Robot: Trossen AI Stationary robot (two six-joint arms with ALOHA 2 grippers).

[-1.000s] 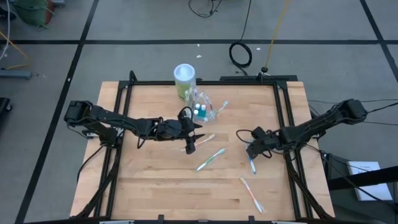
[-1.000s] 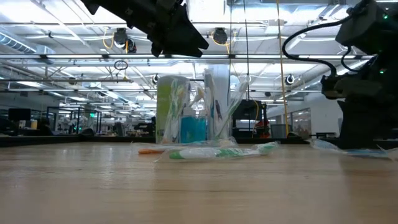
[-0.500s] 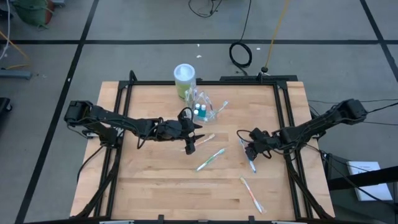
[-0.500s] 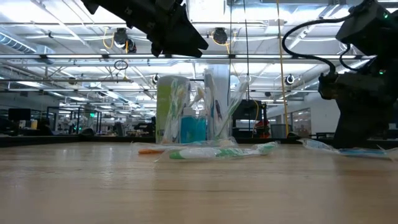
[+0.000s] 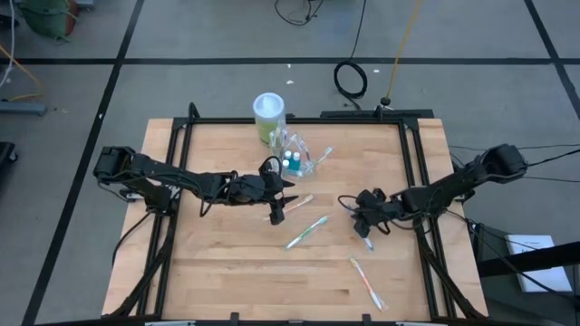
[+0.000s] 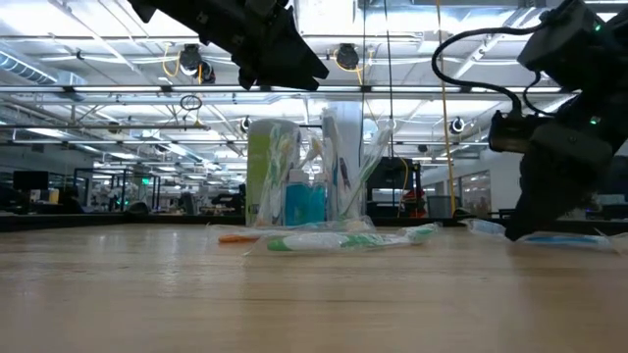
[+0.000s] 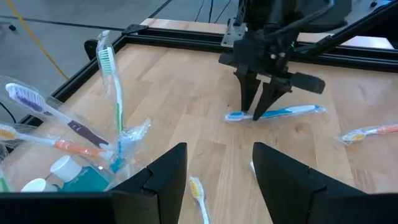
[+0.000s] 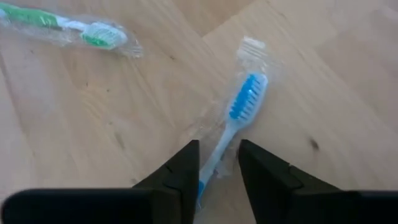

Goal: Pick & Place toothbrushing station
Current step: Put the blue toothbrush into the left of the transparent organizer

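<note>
The toothbrushing station (image 5: 297, 161), a clear holder with wrapped toothbrushes and a blue bottle in it, stands at the table's far middle, next to a green canister (image 5: 269, 116) with a white lid. My left gripper (image 5: 278, 210) hovers open just in front of the holder with nothing between its fingers (image 7: 161, 174). A wrapped blue toothbrush (image 8: 245, 99) lies flat on the table at the right. My right gripper (image 8: 219, 146) points down at a slant over it, open, with one finger on either side of the brush's neck (image 8: 217, 155). My right gripper comes from above at a slant and its fingers (image 8: 186, 168) lie across the blue toothbrush's neck, just behind the bristle head. The brush and its wrapper lie flat on the table. Whether the fingers touch the wrapper I cannot tell.
A wrapped green toothbrush (image 5: 306, 232) and an orange one (image 5: 296, 203) lie near the table's middle. Another wrapped brush (image 5: 367, 282) lies toward the near right. Black frame rails (image 5: 420, 181) run along the table's edges.
My right gripper has gone a little toward the table's left and down over the blue toothbrush, and its wrist has rolled. The toothbrush has shifted a little toward the table's left.
</note>
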